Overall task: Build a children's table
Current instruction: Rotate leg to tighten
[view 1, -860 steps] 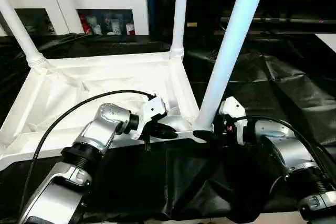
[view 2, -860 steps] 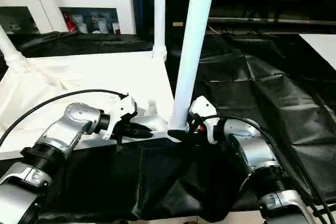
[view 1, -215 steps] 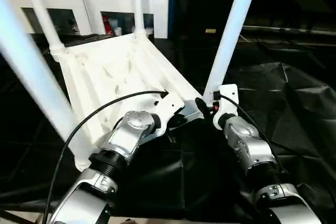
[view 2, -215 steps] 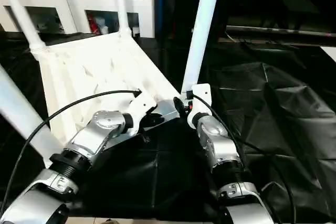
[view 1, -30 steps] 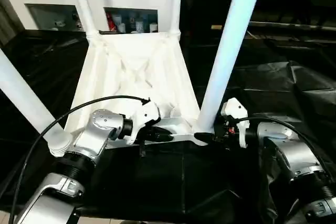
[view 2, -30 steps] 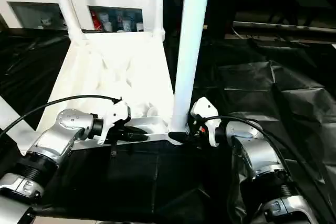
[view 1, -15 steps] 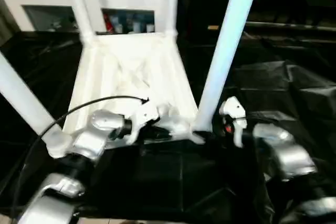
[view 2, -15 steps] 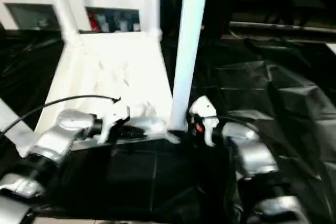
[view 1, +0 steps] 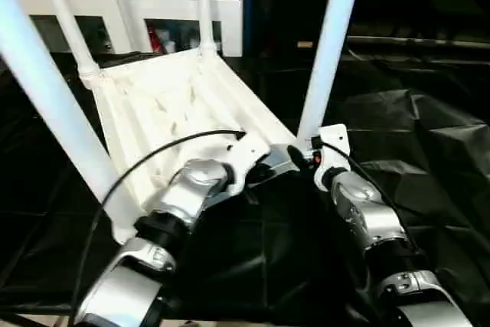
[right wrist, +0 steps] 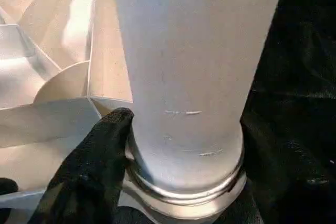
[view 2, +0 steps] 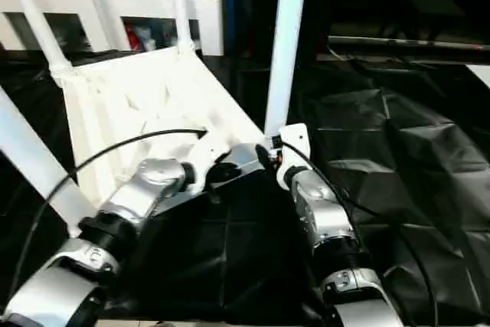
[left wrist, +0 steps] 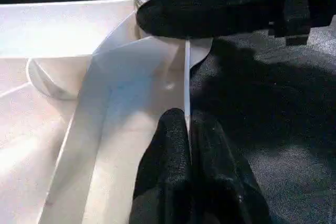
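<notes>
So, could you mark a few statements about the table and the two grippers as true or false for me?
1. The table lies upside down, legs pointing up. True.
2. The left gripper is wide open. False: its fingers are pinched shut on the table's thin rim.
3. The right gripper is at the base of the near right leg. True.
4. The table rests on bare wood. False: it rests on a black cover.
5. Only two legs are fitted. False: four stand in the corner sockets.
</notes>
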Tool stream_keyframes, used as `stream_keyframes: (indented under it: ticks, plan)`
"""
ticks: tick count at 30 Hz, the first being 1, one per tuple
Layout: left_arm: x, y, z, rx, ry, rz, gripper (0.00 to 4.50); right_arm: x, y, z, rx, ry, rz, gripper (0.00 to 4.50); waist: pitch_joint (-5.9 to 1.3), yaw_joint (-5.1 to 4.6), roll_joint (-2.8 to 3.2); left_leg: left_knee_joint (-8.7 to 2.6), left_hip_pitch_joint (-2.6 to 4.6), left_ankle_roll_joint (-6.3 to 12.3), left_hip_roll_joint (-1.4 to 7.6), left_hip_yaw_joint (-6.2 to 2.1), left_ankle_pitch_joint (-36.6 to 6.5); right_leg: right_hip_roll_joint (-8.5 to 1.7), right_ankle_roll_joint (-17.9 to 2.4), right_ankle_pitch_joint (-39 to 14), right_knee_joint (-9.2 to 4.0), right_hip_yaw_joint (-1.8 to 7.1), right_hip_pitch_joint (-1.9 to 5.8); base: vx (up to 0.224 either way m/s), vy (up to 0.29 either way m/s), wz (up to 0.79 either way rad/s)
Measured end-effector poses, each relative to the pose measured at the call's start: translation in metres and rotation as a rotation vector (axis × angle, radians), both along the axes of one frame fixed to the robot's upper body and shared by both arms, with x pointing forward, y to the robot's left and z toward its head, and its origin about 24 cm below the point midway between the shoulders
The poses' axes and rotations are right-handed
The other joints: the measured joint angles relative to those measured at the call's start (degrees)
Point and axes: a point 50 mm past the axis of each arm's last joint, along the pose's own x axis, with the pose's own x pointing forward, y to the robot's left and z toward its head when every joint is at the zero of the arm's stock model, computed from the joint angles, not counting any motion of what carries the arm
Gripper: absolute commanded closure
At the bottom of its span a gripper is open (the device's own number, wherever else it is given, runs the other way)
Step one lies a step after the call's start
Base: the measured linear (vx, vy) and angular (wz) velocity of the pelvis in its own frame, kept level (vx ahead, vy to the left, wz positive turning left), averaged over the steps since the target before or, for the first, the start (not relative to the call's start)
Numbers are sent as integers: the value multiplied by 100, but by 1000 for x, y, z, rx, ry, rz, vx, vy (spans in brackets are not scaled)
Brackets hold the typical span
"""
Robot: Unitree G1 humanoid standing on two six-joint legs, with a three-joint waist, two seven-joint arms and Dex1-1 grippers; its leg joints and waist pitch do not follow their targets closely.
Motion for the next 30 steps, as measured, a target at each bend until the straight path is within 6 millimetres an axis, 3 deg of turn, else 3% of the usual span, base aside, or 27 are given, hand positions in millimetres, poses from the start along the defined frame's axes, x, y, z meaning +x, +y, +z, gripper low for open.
stream_keyframes:
  ticks: [8, 12, 18, 21, 30]
  plan:
    - [-2, 11, 0, 16, -18, -51, 450, 0, -6, 5, 28, -24, 85, 29, 2, 5, -1, -7, -3, -1, 1, 0, 0, 0, 1, 0, 3, -1, -8, 0, 0, 0]
    - [-5, 25, 0, 18, -23, -109, 450, -4, -19, 20, -5, -59, 257, 29, 7, 1, 1, -10, -7, -1, 1, 0, 0, 1, 2, -1, 2, -2, -12, 0, 0, 0]
    - [-11, 48, 2, 7, 16, -221, 450, -35, -41, 23, -59, 11, 597, 29, 10, 38, -4, -16, -16, 0, 1, 0, 0, 1, 14, -9, -2, -2, -20, 0, 0, 0]
    - [-15, 60, 4, -1, 45, -269, 450, -42, -52, 26, -92, 58, 679, 29, 19, 57, -19, -16, -21, 1, 3, 0, 1, 2, 14, -8, 2, -3, -29, 0, 0, 0]
    - [-26, 67, 8, -17, 83, -374, 450, -42, -41, 27, -74, 72, 763, 29, 27, 160, -31, -13, -86, 33, 4, 4, 16, 2, 11, -9, 3, -6, -85, 0, 0, 0]
